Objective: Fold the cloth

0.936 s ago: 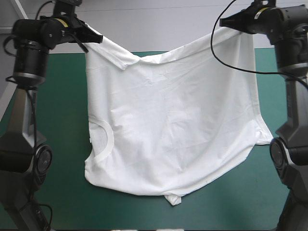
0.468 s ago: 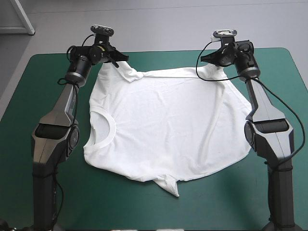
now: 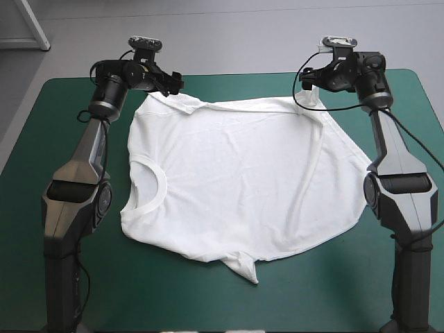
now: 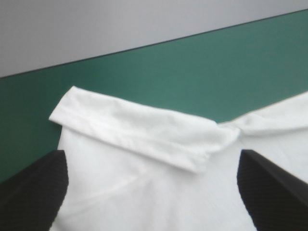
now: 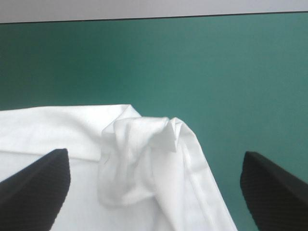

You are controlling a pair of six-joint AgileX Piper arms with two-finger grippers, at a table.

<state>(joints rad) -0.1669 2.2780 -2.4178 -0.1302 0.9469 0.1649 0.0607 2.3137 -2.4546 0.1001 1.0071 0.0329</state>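
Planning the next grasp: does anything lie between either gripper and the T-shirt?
Nothing visible does. The T-shirt lies spread flat on the teal-green cover, and the left gripper and right gripper stand open at its two far corners, with nothing but cloth under them.

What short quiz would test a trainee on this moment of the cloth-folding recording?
1. True or false: the white short-sleeved fabric T-shirt hangs in the air between the two arms.
2. The left pincer is: A open; B shut on the T-shirt; C out of view.
3. Toward which table edge does the T-shirt's round neckline face?

Key:
1. False. It lies spread on the teal-green table cover.
2. A.
3. The left edge.
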